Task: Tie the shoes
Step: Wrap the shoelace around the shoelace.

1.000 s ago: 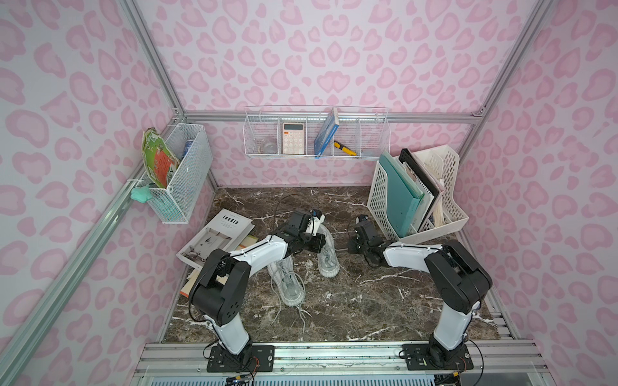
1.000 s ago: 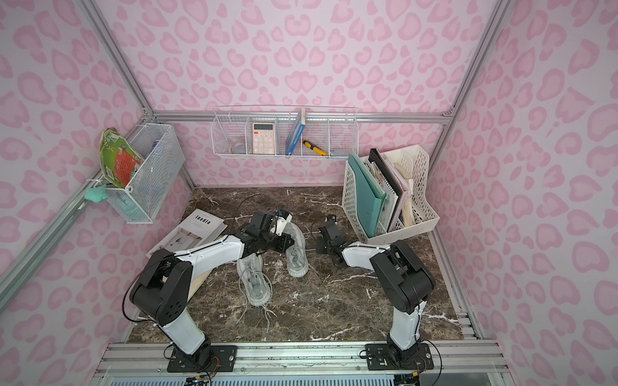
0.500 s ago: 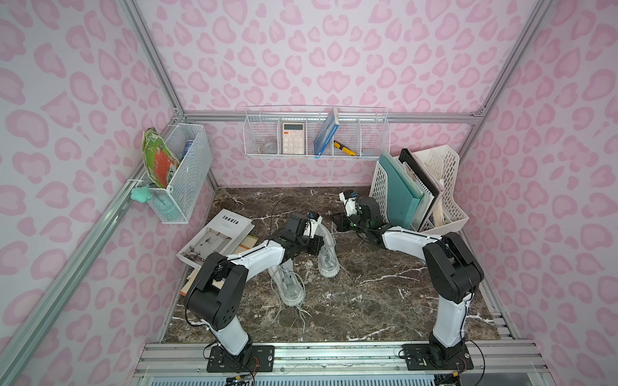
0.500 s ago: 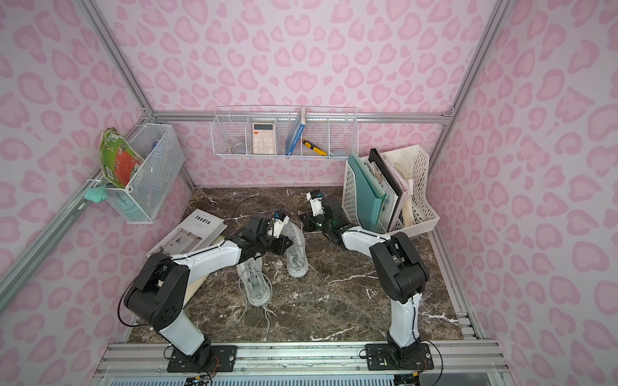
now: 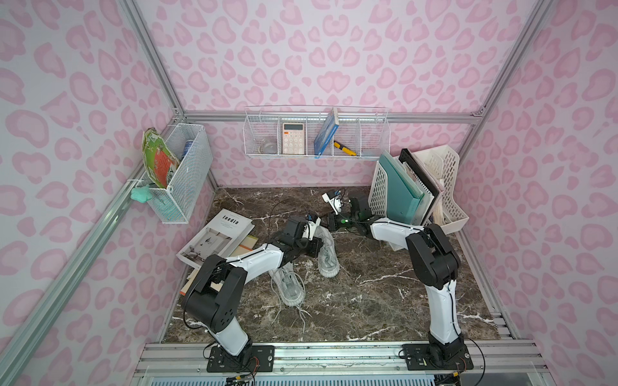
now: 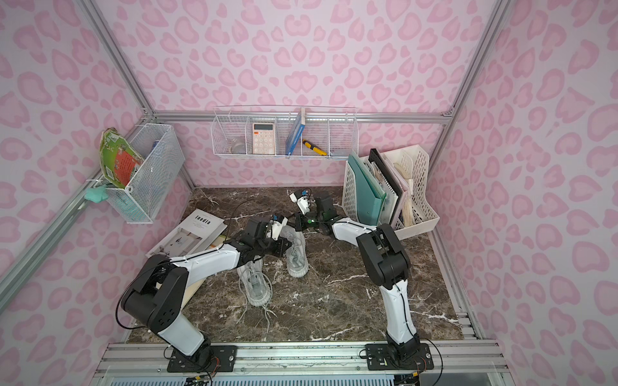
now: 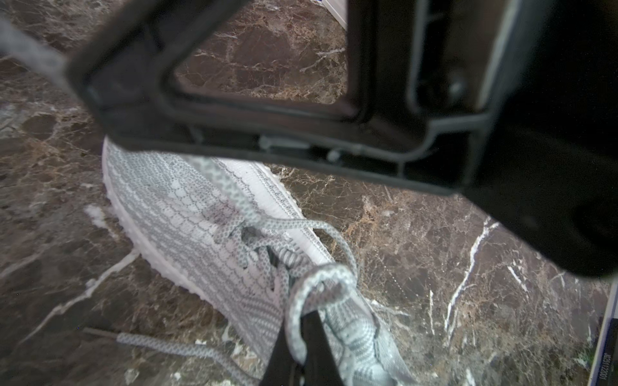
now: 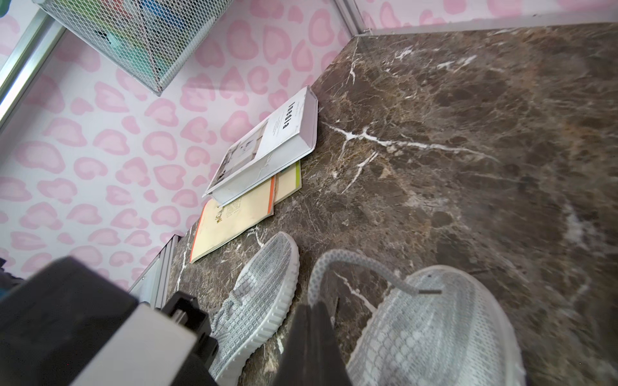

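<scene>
On shoe [image 5: 327, 254] farther from book [image 5: 219, 230] | left pincer [image 7: 302, 334], right pincer [image 8: 314, 309] each clamped on lace [image 8: 337, 255] | lace limp, light; reckon grip near eyelets

Printed in black on the white book [image 5: 215, 238], left of centre in both top views: "inedia". Calculator [image 5: 293, 138] keys unreadable.

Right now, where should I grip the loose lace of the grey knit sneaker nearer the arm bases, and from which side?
I would grip the loose grey-white lace of the nearer light grey knit sneaker on the stretch trailing past the shoe over the brown marble tabletop. Come from straight above, closing across the strand: it lies flat, apart from the shoe.
</scene>
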You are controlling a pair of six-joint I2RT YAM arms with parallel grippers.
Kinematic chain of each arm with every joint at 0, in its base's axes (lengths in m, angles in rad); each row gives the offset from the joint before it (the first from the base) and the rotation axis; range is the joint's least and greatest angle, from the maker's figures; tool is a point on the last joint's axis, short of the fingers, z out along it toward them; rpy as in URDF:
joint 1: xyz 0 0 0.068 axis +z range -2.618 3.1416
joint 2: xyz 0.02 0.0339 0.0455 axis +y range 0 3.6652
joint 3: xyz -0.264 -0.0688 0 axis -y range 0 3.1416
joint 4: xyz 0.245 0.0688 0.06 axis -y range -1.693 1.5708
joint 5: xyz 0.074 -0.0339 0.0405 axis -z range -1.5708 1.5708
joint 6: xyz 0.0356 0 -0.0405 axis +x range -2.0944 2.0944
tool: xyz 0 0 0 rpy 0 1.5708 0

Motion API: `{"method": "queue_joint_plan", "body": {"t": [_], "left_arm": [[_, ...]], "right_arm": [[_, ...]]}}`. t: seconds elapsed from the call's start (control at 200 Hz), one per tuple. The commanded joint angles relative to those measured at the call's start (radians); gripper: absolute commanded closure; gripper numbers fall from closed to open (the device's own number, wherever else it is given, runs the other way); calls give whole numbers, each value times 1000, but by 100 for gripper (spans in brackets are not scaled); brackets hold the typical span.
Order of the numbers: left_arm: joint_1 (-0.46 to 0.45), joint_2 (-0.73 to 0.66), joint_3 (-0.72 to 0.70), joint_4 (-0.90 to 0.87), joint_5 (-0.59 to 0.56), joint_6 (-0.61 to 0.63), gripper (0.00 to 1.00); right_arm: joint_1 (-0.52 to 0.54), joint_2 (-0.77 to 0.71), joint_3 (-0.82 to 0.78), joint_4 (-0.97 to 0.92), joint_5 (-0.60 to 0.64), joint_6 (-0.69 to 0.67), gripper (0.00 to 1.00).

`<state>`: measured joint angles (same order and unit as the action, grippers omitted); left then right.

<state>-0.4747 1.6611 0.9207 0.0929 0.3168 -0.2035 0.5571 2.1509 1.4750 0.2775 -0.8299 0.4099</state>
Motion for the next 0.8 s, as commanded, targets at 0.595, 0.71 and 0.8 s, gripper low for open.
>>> {"method": "queue_joint_plan", "body": {"t": [0.595,0.71,0.8], "left_arm": [[-1,-4,-13,33,-2,-5,100],[0,-3,-13,34,1,-7,100],[0,-1,-9,32,2,-5,100]], "right_arm": [[-5,107,159,-279,-111,-102,63],[-22,78,125,-252,-77,-84,64],[-52,22,53,-184,-53,-53,64]]}}
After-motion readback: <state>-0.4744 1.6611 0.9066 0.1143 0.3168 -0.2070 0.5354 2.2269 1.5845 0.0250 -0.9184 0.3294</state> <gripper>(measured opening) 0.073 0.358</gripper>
